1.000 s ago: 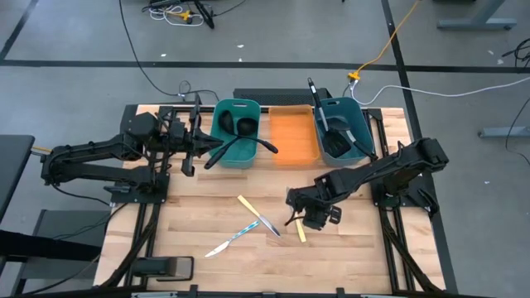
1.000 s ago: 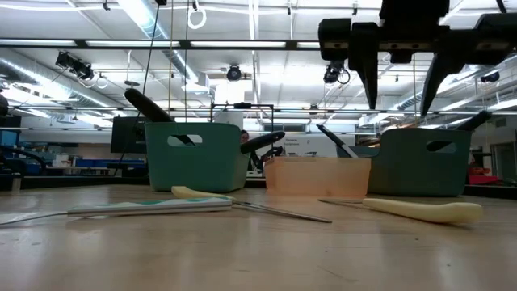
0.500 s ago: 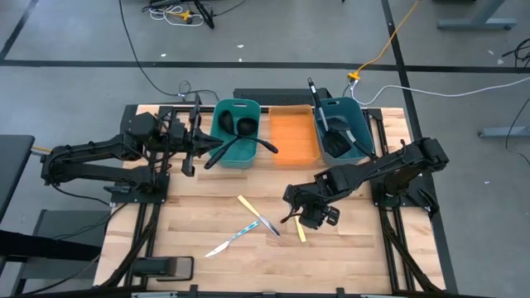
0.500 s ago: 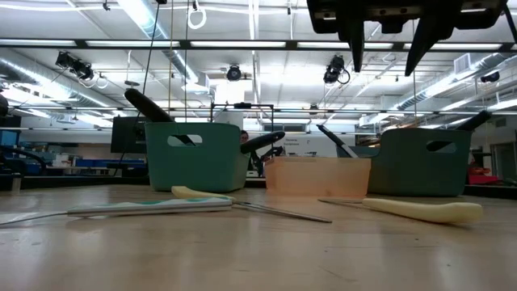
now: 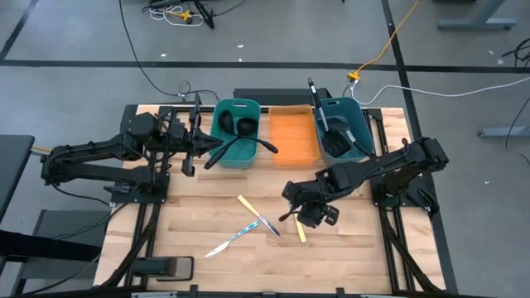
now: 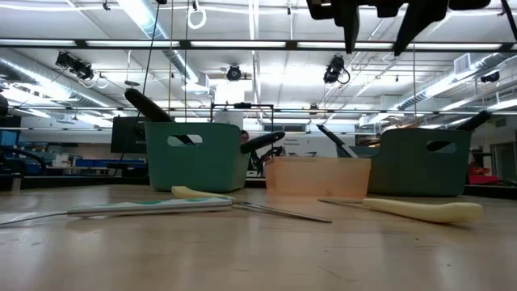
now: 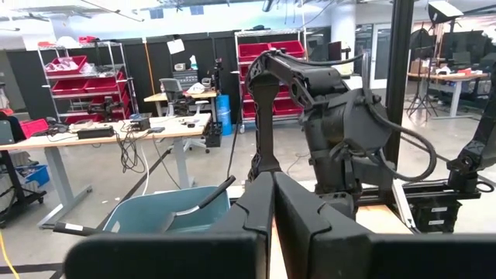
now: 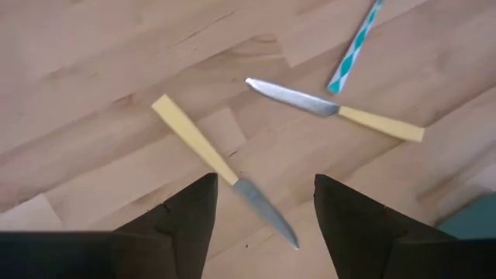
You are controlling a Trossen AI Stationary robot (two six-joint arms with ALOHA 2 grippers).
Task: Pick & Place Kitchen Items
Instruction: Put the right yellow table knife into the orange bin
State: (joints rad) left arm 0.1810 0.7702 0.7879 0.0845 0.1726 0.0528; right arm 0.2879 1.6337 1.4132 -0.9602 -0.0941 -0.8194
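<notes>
A wooden desk (image 5: 207, 211) is seen from above, with a dark robot arm at each side.

At the far left, the left arm stretches along the back edge of the desk. Its left hand (image 5: 192, 142) is clenched shut and empty, hanging just beside the left teal bin (image 5: 235, 108). That bin holds black ladles (image 5: 246, 127) and spoons, with two black handles sticking out over its left and right sides.

On the open desk in front of that bin lie three loose knives. Farthest left and nearest the front edge is a knife with a light-blue patterned handle (image 5: 245, 231), its blade pointing toward the front left. Just to its right is a knife with a pale yellow handle (image 5: 247, 204), lying diagonally; it lies just clear of the tip of the blue handle.

In the middle at the back sits an orange tray (image 5: 294, 136), between the two bins.

Right of centre, the right hand (image 5: 290, 215) hovers above the desk with its two fingers spread apart, grasping nothing. It looks straight down on the loose knives. A second knife with a pale yellow handle (image 5: 300, 232) lies on the desk almost directly below it, not touched. From desk level, the fingers (image 6: 351, 28) are high above the knives.

At the back right stands the right teal bin (image 5: 346, 112), holding a black spatula (image 5: 335, 141) and other dark utensils leaning inside.
</notes>
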